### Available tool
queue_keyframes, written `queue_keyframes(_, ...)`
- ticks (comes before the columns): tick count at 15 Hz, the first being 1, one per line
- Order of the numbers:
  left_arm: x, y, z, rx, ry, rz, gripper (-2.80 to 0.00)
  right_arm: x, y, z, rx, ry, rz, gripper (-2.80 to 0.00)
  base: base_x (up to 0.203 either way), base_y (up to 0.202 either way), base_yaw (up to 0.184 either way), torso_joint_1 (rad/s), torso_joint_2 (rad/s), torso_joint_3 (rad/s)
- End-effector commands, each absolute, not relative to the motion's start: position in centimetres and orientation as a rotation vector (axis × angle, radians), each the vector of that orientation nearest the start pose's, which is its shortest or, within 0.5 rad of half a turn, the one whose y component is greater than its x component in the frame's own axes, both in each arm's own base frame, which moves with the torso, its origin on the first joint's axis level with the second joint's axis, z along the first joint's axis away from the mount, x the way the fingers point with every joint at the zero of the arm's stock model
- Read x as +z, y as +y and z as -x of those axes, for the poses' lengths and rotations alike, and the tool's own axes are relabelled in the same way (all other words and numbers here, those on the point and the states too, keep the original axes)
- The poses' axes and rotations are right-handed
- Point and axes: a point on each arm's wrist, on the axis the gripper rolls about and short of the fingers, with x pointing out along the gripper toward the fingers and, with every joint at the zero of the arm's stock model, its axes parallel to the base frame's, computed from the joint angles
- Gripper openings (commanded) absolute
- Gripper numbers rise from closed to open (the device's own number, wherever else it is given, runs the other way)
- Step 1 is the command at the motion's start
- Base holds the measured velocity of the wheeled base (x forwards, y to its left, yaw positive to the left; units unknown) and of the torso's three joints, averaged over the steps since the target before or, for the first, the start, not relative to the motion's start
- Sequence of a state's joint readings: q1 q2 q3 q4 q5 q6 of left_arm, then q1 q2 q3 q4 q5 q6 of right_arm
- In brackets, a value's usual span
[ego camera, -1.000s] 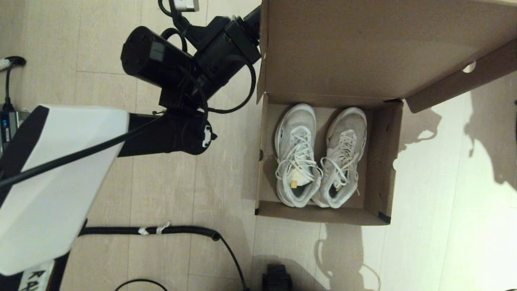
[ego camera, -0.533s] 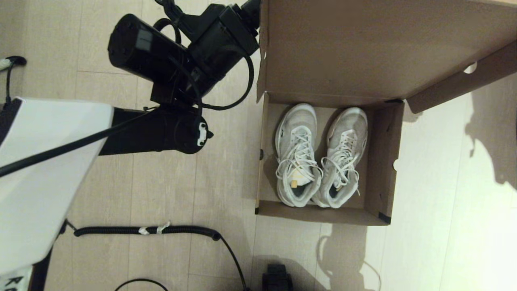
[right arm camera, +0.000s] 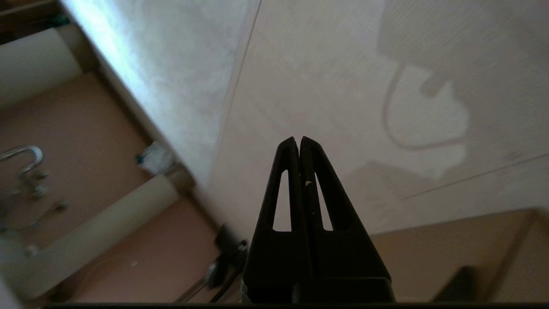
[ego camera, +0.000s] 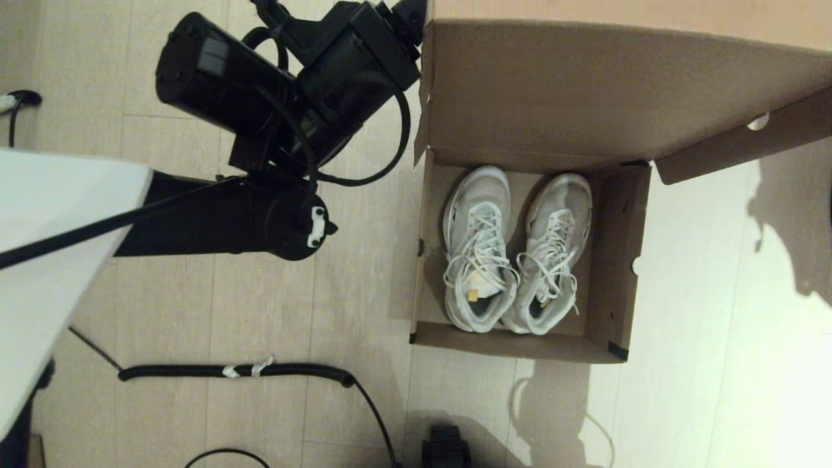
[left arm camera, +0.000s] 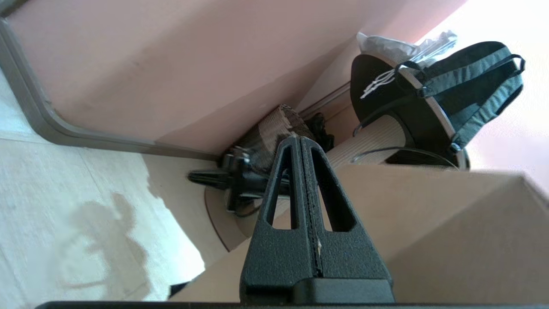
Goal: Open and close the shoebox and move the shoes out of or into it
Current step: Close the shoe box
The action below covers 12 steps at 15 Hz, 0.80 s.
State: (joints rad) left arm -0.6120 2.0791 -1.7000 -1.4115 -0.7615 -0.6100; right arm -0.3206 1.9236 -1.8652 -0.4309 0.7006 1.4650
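Observation:
The brown cardboard shoebox (ego camera: 617,260) stands open on the floor. Its hinged lid (ego camera: 585,91) is raised at the far side and leans over the box. Inside, the two white and pale-grey shoes (ego camera: 478,247) (ego camera: 552,253) lie side by side, laces up. My left arm (ego camera: 312,84) reaches to the lid's far left corner. My left gripper (left arm camera: 300,139) is shut, its fingers lying against the lid's outer face (left arm camera: 429,223). My right gripper (right arm camera: 299,139) is shut and empty above the floor, out of the head view, with a cardboard edge (right arm camera: 450,253) below it.
A coiled black cable (ego camera: 240,370) lies on the floor in front of the box's left side. A black part (ego camera: 445,448) sits at the near edge. Behind the box stand a dark backpack (left arm camera: 450,86), a ribbed roll (left arm camera: 369,141) and a wall.
My left arm has risen a little. The lid has tipped forward over the box, so its outer face now shows along the top.

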Motion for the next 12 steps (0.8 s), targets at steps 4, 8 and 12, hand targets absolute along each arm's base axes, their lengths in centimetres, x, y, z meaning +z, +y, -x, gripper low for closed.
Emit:
queue_keyframes(4,34.0,-23.8,-28.4,-1.560,-0.641,0.387,-2.80,40.5,-7.4,-32.7,0.648,0.057,-1.227,-2.80,0.000,0.000,0.000,0.000,0.00,0.000)
queue_keyframes(8,32.4,-23.8,-26.1,-1.565,-0.586,0.356,-2.80,40.8,-6.0,-29.0,0.722,0.155,-1.200,-2.80,0.000,0.000,0.000,0.000,0.00,0.000)
queue_keyframes(12,30.9,-22.0,-23.3,-1.551,-0.515,0.324,-2.80,39.9,-4.9,-25.1,0.729,0.209,-1.206,-2.80,0.000,0.000,0.000,0.000,0.00,0.000)
